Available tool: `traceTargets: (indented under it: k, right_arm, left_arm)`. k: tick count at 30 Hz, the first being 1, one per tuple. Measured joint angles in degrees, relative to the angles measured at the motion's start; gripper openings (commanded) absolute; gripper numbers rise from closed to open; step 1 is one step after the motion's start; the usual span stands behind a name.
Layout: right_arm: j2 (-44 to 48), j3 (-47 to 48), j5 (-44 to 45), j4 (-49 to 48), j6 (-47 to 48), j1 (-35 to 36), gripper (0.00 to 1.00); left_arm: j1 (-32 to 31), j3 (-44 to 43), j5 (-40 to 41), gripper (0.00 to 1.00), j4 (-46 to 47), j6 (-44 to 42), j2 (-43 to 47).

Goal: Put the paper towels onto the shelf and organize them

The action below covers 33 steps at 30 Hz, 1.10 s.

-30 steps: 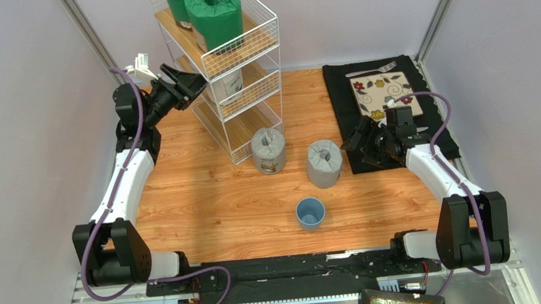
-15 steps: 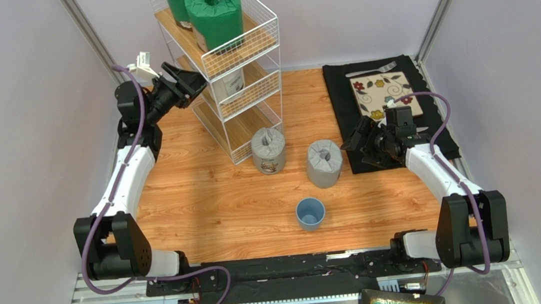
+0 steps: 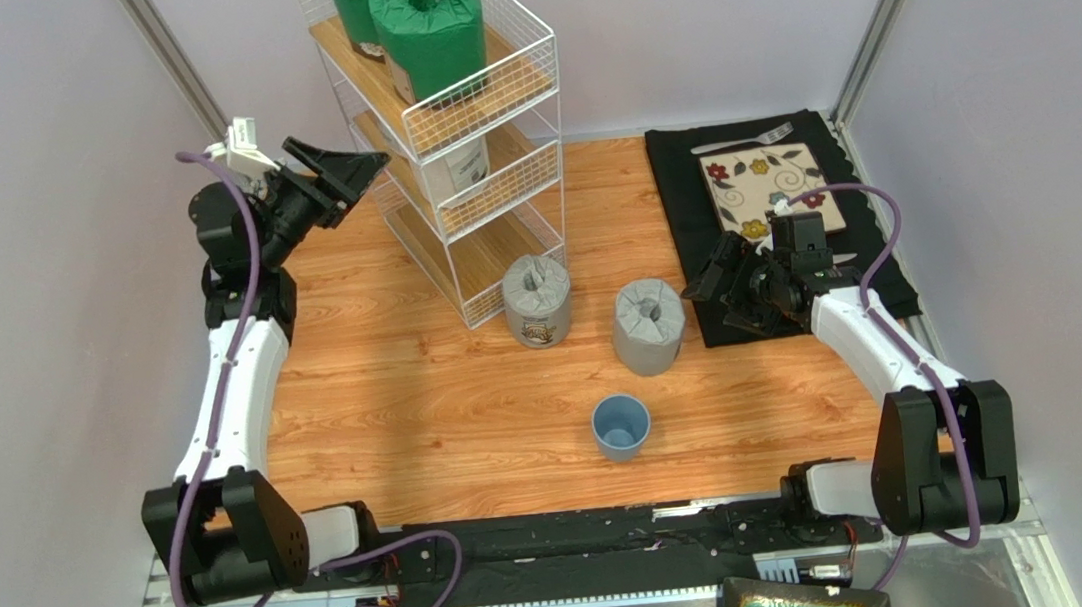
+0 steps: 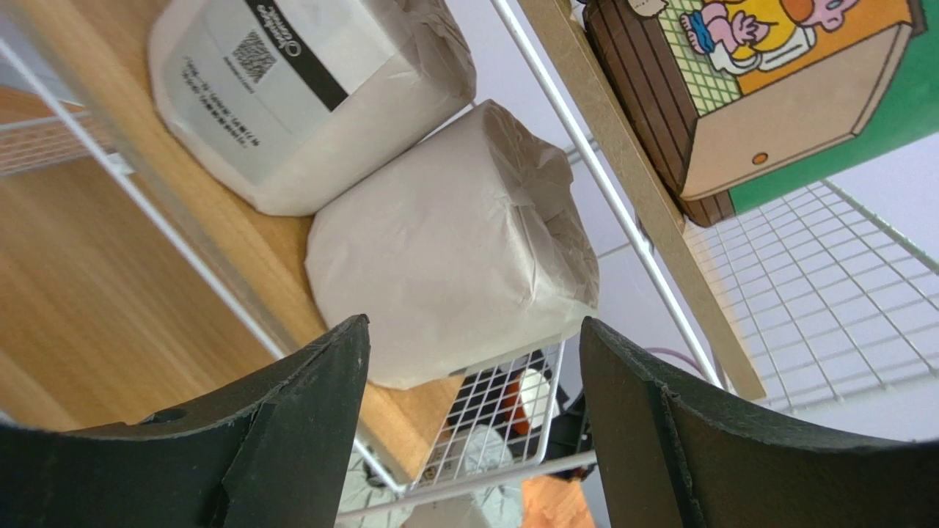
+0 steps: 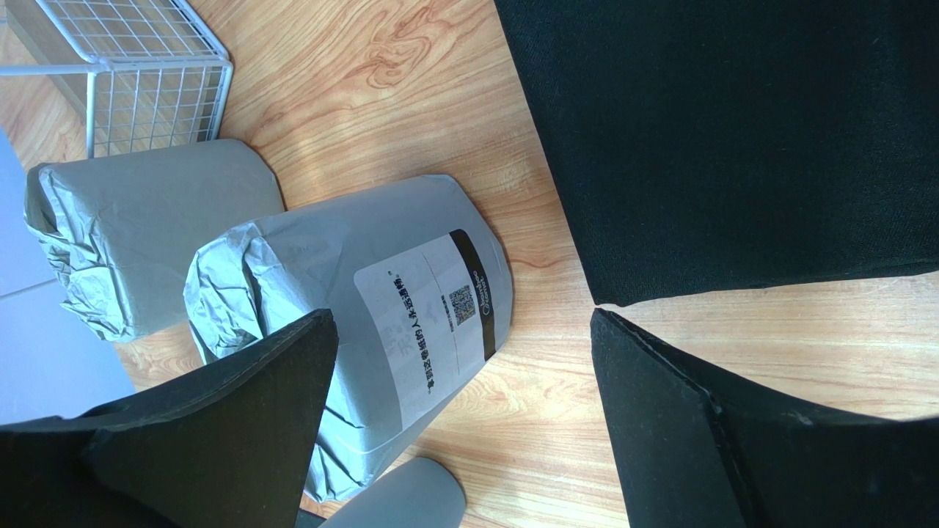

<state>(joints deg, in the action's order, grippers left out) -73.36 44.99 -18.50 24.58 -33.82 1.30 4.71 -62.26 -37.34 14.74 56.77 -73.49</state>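
The white wire shelf [image 3: 512,38] stands at the back. Two green rolls [image 3: 430,32] sit on its top tier. Two white rolls [image 4: 446,248] sit on the middle tier; one shows in the top view [image 3: 458,169]. Two grey rolls stand on the table in front of the shelf, one nearer it [image 3: 536,300] and one to its right [image 3: 648,326]; both show in the right wrist view [image 5: 364,330]. My left gripper [image 3: 344,169] is open and empty, left of the shelf's middle tier. My right gripper [image 3: 715,273] is open and empty, right of the grey rolls.
A small blue cup [image 3: 621,425] stands near the table's front middle. A black mat [image 3: 685,175] with a floral plate [image 3: 769,189] lies at the back right. Grey walls close in left and right.
My left gripper has drawn back leftward and up, away from the shelf's middle tier. The right arm and the rolls have not moved.
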Motion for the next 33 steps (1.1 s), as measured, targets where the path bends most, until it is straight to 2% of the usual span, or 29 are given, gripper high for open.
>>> traceTargets:
  k: [5, 11, 13, 18, 23, 33]
  right_arm:
    - [0.0, 0.0, 0.0, 0.0, 0.0, 0.0, 0.89]
    - [0.0, 0.0, 0.0, 0.0, 0.0, 0.0, 0.89]
    - [0.0, 0.0, 0.1, 0.0, 0.0, 0.0, 0.89]
    - [-0.5, 0.1, 0.1, 0.0, 0.0, 0.0, 0.88]
    - [-0.5, 0.1, 0.2, 0.1, 0.0, 0.0, 0.88]
    - [0.5, 0.1, 0.2, 0.3, -0.2, 0.0, 0.88]
  left_arm:
    - [1.1, 2.4, 0.2, 0.79, -3.4, -3.7, 4.6]
    - [-0.3, 9.9, 4.0, 0.81, -13.7, -15.6, 16.6]
    - [-2.8, 13.0, 6.9, 0.82, -16.9, -20.0, 21.6]
    - [-17.6, 22.9, 13.0, 0.84, -19.2, -24.4, 29.1]
    - [-29.8, 28.7, 19.4, 0.84, -19.6, -25.1, 25.9]
    - [-40.1, 28.9, 36.2, 0.87, -10.3, -20.3, 10.8]
